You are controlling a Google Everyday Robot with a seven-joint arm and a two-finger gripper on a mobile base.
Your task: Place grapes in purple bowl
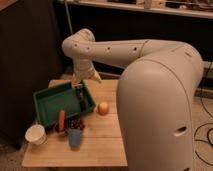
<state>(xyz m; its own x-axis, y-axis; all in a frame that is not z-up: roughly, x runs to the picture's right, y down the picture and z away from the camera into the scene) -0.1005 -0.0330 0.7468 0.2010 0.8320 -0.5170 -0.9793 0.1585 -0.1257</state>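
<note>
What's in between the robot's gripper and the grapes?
The dark object in the green tray and the tray's front wall. The gripper hangs over the tray; the grapes sit on the table just before that wall, as the camera view shows.

My gripper (86,81) hung over the green tray (52,102), at its side nearest the orange fruit (103,108). The grapes (76,123) lay on the wooden table (100,137) just before the tray, touching a blue cup (75,137).
</note>
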